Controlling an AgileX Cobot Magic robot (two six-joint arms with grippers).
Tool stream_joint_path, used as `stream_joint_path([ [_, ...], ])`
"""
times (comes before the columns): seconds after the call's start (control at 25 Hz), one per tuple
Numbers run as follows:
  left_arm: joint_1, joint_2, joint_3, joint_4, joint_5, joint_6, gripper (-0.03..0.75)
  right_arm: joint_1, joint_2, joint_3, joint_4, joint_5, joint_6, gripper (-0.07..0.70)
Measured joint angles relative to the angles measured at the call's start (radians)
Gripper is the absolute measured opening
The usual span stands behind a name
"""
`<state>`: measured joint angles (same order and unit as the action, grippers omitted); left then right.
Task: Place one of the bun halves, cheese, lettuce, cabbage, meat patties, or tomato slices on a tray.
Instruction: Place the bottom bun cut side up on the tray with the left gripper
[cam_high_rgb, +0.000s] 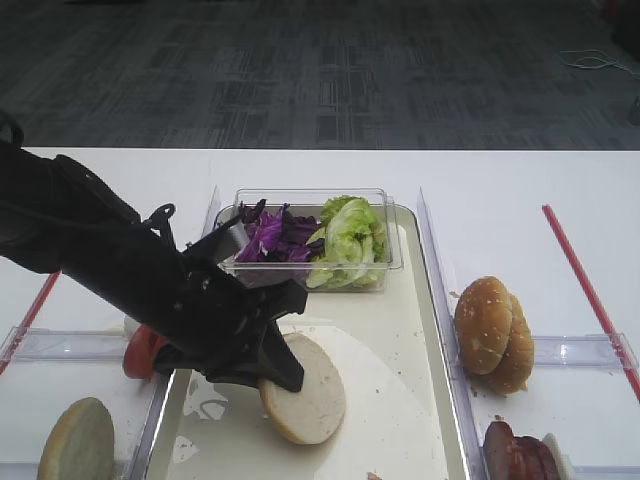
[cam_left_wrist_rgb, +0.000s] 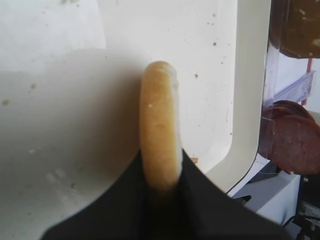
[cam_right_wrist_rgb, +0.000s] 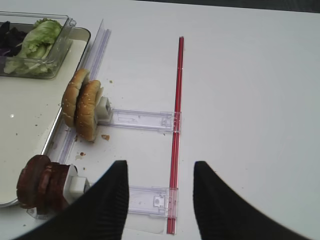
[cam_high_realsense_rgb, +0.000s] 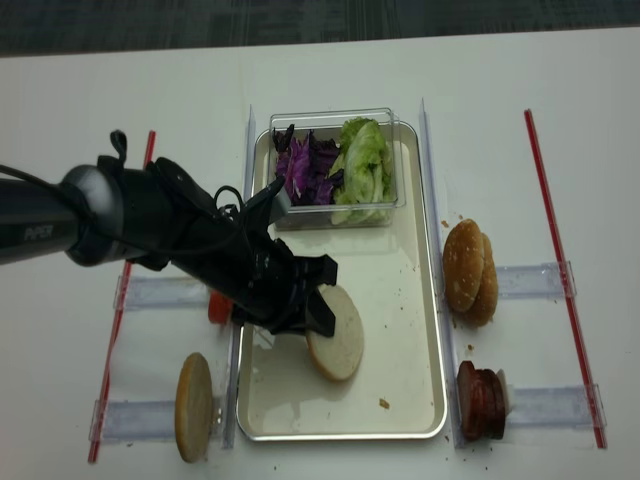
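We see the tray (cam_high_realsense_rgb: 425, 330) lying mid-table to receive ingredients. The left gripper (cam_high_realsense_rgb: 312, 318) clamps a bun half (cam_high_realsense_rgb: 338, 347) by its edge, low over the floor at tray centre, towards 7 o'clock, presumably for release. The right gripper (cam_right_wrist_rgb: 159, 192) waits, jaws apart, empty.

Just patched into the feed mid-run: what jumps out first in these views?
The left gripper is shut on a plain bun half, holding it tilted over the middle of the tray. At the tray's far end a clear tub holds purple cabbage beside green lettuce. The right gripper hangs open over the table, with sesame buns and meat patties standing in holders on the tray's right.
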<state>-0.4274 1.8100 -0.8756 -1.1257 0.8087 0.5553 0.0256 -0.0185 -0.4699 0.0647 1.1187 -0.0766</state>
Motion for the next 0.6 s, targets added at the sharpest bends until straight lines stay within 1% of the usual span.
stream_joint_path([
  [0.28, 0.000, 0.000, 0.000, 0.002, 0.000, -0.012, 0.103, 0.000, 0.000, 0.000, 0.000, 0.000, 0.000, 0.324],
  [0.6, 0.000, 0.000, 0.000, 0.004, 0.002, -0.023, 0.158, 0.000, 0.000, 0.000, 0.000, 0.000, 0.000, 0.324],
])
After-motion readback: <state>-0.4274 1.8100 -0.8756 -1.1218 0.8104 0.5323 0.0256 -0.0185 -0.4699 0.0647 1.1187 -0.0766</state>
